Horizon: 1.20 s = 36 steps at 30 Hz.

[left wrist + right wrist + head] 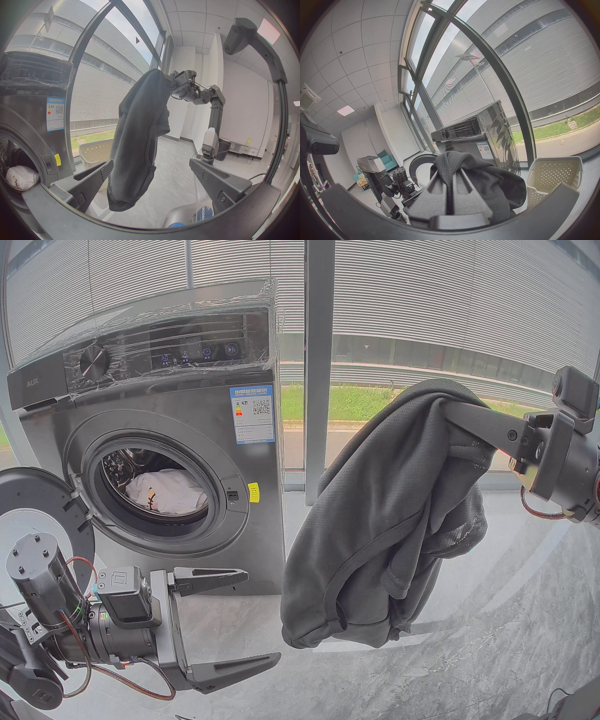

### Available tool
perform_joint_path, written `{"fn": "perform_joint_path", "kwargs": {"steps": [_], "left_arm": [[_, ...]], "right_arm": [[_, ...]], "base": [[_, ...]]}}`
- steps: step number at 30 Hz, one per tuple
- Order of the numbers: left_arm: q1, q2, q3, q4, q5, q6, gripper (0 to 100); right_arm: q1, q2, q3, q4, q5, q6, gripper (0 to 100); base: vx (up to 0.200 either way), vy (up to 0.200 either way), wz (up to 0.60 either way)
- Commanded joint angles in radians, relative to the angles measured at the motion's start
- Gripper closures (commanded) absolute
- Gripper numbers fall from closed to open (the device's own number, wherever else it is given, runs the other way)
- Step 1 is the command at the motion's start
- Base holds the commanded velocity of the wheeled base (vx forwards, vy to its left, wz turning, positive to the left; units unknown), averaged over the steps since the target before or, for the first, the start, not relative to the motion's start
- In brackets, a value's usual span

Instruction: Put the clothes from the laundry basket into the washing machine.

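Nearest to us, the left claw (262, 618) is released, its two fingers wide apart, low in front of the washer (256, 534). A little further, the right claw (459, 412) is clenched on a dark garment (375, 521), which hangs free above the floor (512, 627), to the right of the washer. Behind, the door (37, 509) is open and a white cloth (167, 490) lies in the drum (119, 465). The basket (553, 176) stands beside the washer, near the window (437, 315).
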Motion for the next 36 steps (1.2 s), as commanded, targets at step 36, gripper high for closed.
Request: {"fn": "perform_joint_path", "kwargs": {"steps": [36], "left_arm": [[-0.043, 0.324, -0.101, -0.096, -0.063, 0.187, 0]], "right_arm": [[0.004, 0.060, -0.069, 0.000, -0.003, 0.032, 100]], "base": [[0.000, 0.000, 0.00]]}}
